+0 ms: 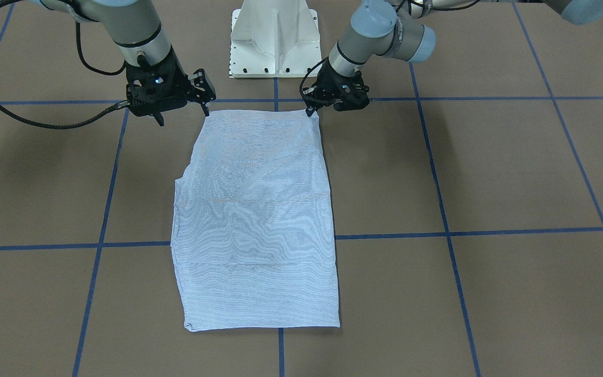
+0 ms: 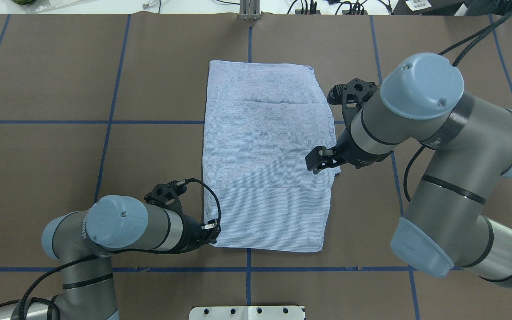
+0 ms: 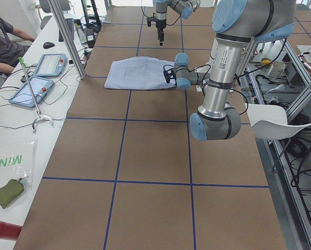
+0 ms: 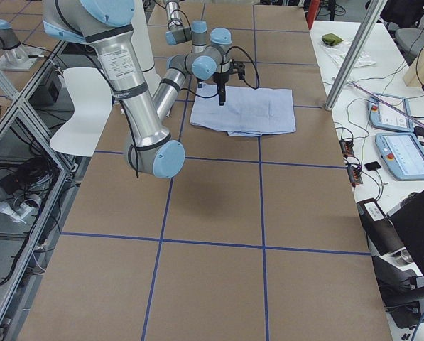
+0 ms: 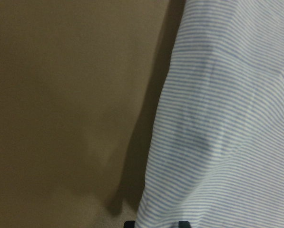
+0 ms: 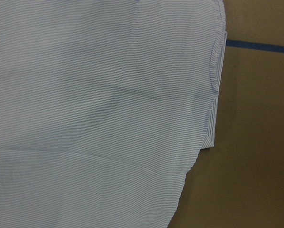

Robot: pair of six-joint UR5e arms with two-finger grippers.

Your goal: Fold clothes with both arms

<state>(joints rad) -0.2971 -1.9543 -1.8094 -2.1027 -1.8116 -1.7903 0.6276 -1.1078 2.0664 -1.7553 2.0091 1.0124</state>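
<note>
Striped shirt folded to a flat rectangle mid-tabletop, both pincers at its robot-side end.

The striped shirt (image 2: 265, 155) lies flat on the brown tabletop (image 2: 60, 178), straight out from the white base (image 1: 275, 42). Its long side runs away from the robot, across a blue tape line (image 2: 149, 121), and stepped layers show along its right edge. The left pincer (image 2: 213, 232) is low at the near left corner, right at the cloth. Only slivers of its tips show in the left wrist view, but it's clamped on the cloth. The right pincer (image 1: 184, 118) is lifted over the near right corner, fingers (image 1: 159, 118) wide apart, holding nothing. On the side bench (image 3: 20, 130), an olive pouch (image 3: 7, 191) lies at a clear printed bag (image 3: 9, 164); can't tell if it's inside.
</note>
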